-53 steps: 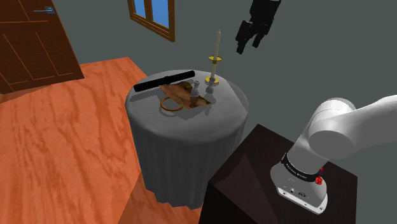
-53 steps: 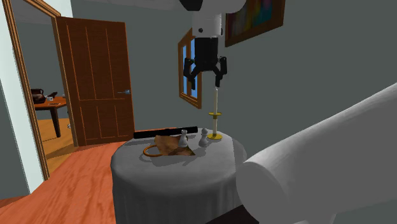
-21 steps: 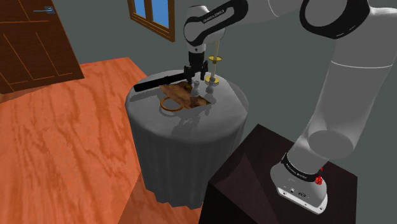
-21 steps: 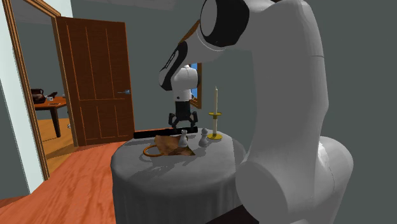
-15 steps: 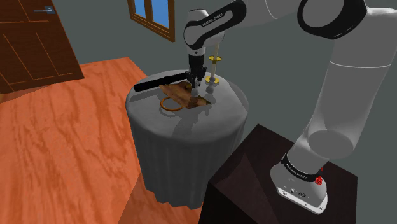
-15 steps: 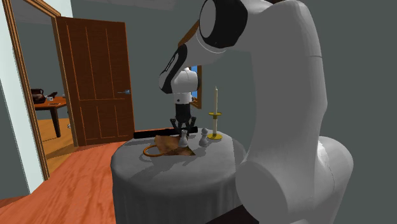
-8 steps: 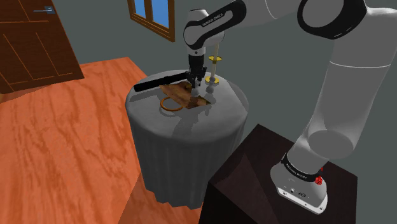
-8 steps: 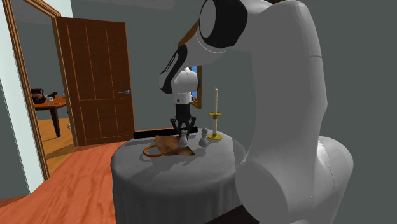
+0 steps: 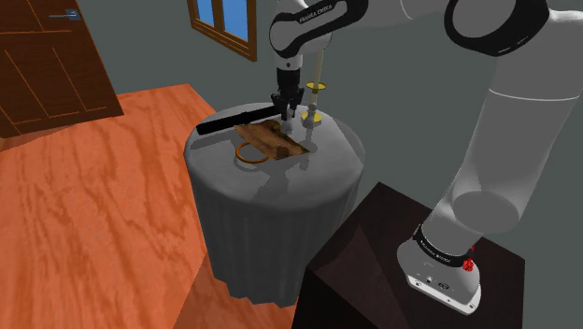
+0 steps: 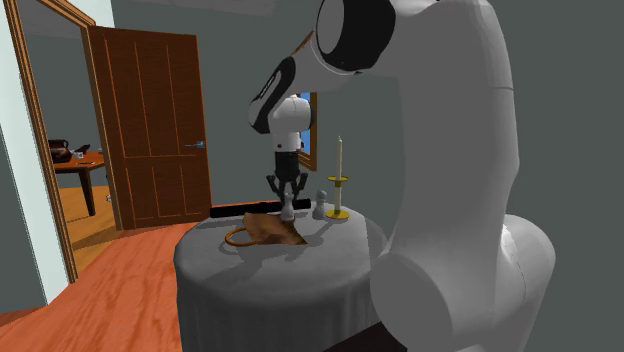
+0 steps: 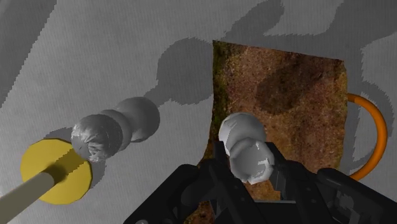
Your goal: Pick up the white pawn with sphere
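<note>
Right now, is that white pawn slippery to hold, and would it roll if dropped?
Probably a bit slippery: the pawn looks smooth and rounded where the gripper clasps it. Dropped sideways, it would likely roll on the table.

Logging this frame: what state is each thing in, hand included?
hand: shut on the white pawn
white pawn: clasped between the fingers, held clear of the brown pouch
grey pawn: upright on the table
candle: upright in its yellow holder, no flame
brown pouch: lying flat on the table
door: open
</note>
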Tool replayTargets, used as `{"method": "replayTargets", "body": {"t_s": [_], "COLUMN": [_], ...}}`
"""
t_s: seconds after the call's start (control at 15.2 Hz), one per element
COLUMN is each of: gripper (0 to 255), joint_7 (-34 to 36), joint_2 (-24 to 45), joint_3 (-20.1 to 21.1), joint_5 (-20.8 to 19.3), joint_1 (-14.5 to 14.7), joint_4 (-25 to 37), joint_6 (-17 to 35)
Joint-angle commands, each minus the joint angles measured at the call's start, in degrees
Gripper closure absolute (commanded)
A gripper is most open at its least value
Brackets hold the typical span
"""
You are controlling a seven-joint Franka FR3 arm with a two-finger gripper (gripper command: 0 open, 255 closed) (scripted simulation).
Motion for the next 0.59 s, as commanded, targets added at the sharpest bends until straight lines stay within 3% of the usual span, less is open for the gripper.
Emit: {"method": "replayTargets", "body": {"t_s": [0.0,0.53], "gripper": [255,255], "joint_7": [0.00,0.12], "joint_2": [-0.62,-1.81], "joint_3": [-0.03,-0.07], "joint_5": [-0.07,-0.21], "joint_1": [-0.02,-0.01], "joint_4": [0.66,3.86], "joint_6": [-1.29,-5.68]}}
